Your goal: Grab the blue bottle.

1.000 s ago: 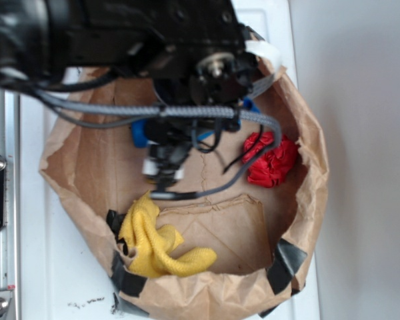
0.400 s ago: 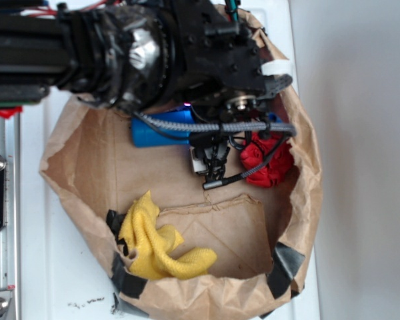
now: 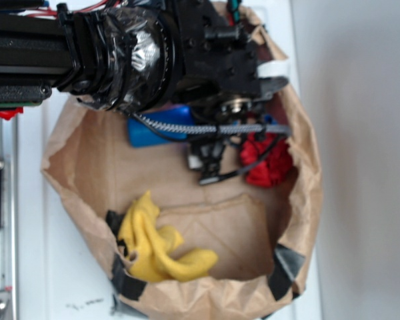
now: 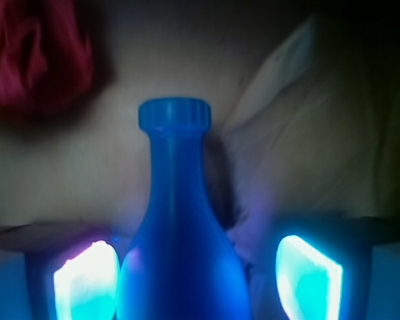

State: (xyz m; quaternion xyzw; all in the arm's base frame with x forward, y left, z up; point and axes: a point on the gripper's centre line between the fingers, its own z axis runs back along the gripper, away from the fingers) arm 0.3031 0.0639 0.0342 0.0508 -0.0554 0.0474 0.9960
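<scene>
My gripper [image 4: 197, 277] stands apart, one glowing pad [image 4: 87, 280] on each side of the blue bottle [image 4: 180, 227], which sits between them with its ribbed cap pointing away from me. The pad beside the bottle's body looks very near it, though glare blurs the edge and I cannot tell whether it touches; the other pad stands clear. My camera cuts the bottle's lower body off at the frame bottom.

From outside, the bottle [image 3: 157, 127] lies on its side inside the brown paper bag [image 3: 303, 200], near the bag's far rim, and my arm [image 3: 120, 53] covers most of it, including neck and cap. The red cloth ball [image 3: 267, 163] lies just beside the bottle's hidden cap end, partly behind my cables. The yellow cloth [image 3: 150, 240] rests well apart from the bottle, by the bag's near rim.
</scene>
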